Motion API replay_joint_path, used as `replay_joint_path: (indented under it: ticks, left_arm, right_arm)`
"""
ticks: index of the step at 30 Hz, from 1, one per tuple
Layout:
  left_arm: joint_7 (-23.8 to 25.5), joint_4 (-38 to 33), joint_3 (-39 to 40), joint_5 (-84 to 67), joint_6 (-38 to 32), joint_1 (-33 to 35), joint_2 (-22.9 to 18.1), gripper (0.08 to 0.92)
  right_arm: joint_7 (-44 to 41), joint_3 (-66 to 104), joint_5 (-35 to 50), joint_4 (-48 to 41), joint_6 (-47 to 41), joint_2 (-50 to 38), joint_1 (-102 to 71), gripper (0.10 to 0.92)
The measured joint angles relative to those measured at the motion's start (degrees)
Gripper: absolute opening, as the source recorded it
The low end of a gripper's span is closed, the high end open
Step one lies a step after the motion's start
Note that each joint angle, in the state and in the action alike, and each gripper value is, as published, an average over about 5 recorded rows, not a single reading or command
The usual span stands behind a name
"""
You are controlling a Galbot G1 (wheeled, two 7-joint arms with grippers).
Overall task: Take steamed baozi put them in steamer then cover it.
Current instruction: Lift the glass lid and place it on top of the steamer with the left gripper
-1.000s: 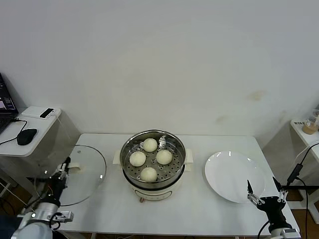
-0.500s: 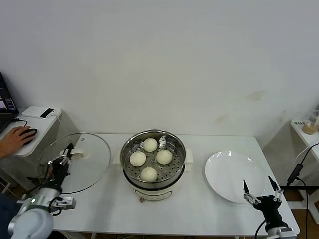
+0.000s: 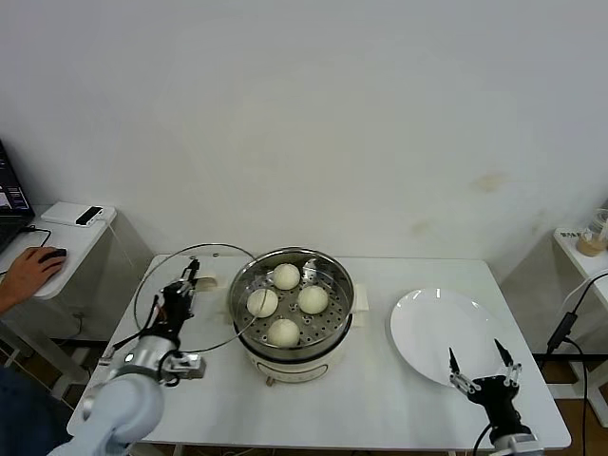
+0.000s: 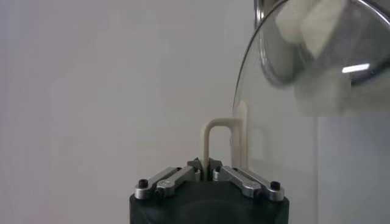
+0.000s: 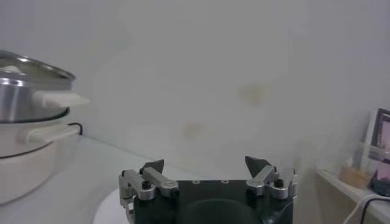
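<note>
The steamer (image 3: 291, 340) stands at the table's middle with several steamed baozi (image 3: 284, 332) on its perforated tray. My left gripper (image 3: 180, 294) is shut on the cream handle (image 4: 212, 139) of the glass cover (image 3: 161, 293) and holds it tilted in the air, just left of the steamer, its rim over the pot's left edge. The cover (image 4: 286, 140) also shows at a slant in the left wrist view. My right gripper (image 3: 481, 370) is open and empty at the table's front right, near the plate. It also shows in the right wrist view (image 5: 204, 163), with the steamer (image 5: 30, 122) at the left edge.
A flat white plate (image 3: 446, 334) lies right of the steamer. A side table (image 3: 38, 249) at far left has a person's hand on a mouse. A small shelf (image 3: 589, 249) stands at far right.
My left gripper has lifted the cover off the table and carried it right, up to the steamer's left edge. My right gripper has drifted slightly left and lower.
</note>
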Motion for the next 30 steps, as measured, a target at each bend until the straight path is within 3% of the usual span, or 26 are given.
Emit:
replay_joint_path:
  ticks: [18, 30]
  left_arm:
    - [7.6, 3.9, 13.1, 13.5, 6.4, -10.8, -13.9, 0.138]
    - [8.5, 6.6, 18.2, 16.7, 6.2, -12.8, -18.3, 0.138]
  right_arm:
    - [0.3, -3.4, -6.0, -3.0, -0.1, 0.7, 1.2, 0.823]
    - [0.3, -4.0, -7.4, -3.4, -0.1, 0.9, 0.9, 0.823]
